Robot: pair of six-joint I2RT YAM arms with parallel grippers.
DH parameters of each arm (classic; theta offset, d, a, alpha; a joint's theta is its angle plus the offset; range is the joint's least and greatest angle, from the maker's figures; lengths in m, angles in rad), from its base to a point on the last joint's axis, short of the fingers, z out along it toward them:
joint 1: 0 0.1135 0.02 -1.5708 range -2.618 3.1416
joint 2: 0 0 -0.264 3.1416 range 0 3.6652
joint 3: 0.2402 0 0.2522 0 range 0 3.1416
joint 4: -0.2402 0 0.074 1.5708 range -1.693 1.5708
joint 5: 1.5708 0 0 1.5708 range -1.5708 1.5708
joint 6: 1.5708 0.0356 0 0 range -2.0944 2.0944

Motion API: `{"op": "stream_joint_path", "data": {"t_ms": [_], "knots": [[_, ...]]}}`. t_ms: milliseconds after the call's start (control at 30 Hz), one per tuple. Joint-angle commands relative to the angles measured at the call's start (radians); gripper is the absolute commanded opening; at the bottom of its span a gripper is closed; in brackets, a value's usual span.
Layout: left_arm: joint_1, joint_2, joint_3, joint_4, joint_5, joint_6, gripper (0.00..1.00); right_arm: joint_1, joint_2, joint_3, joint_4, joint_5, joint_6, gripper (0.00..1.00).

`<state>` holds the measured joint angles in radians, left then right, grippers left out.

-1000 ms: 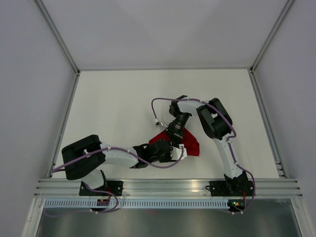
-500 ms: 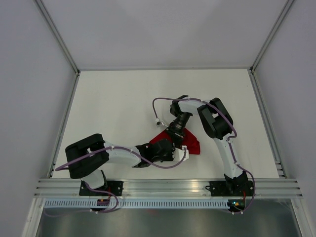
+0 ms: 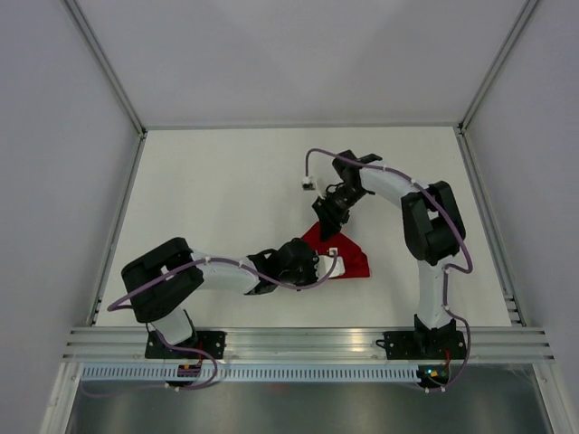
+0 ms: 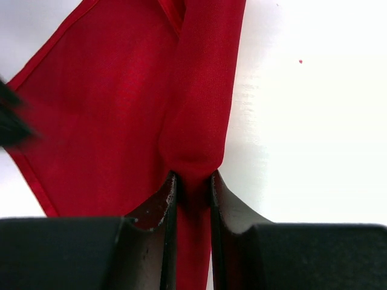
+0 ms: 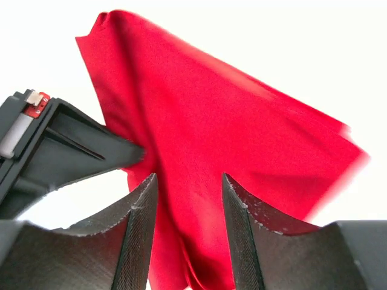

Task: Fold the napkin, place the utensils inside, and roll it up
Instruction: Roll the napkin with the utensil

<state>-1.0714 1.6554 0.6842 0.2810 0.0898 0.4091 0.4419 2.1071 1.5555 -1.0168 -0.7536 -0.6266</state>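
The left arm hides part of the red napkin (image 3: 351, 259), which lies near the tabletop's (image 3: 217, 185) front edge. The left end effector (image 4: 192, 186) pinches its fold. The right end effector (image 5: 188, 190) hangs open over it. Bare tabletop lies behind.

Top view is coming in bright, even, diffuse; my arms are casting only faint soft shadows on the table (image 3: 208, 181); wrist views are blowing that table out to flat white; the napkin (image 5: 205, 121) is smearing into blur along its right edge; my left gripper (image 4: 192, 176) and right gripper (image 5: 188, 176) are showing dark, close, slightly soft; a black blur is sitting at the left wrist view's left edge.
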Motion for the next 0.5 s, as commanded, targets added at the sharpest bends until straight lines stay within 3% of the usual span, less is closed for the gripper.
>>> {"op": "stream_joint_path", "data": {"t_ms": [0,133,267,467], "knots": [[0.057,0.041,-0.009,-0.046,0.149,-0.133,0.02,-0.110,-0.137,-0.021,0.208,-0.006,0.146,0.52],[0.096,0.055,0.001,-0.051,0.212,-0.176,0.02,-0.245,-0.199,-0.044,0.265,-0.099,0.205,0.53],[0.155,0.081,0.034,-0.115,0.319,-0.211,0.02,-0.353,-0.263,-0.072,0.231,-0.154,0.133,0.53],[0.283,0.164,0.138,-0.246,0.525,-0.254,0.02,-0.361,-0.504,-0.328,0.380,-0.084,0.031,0.53]]}}
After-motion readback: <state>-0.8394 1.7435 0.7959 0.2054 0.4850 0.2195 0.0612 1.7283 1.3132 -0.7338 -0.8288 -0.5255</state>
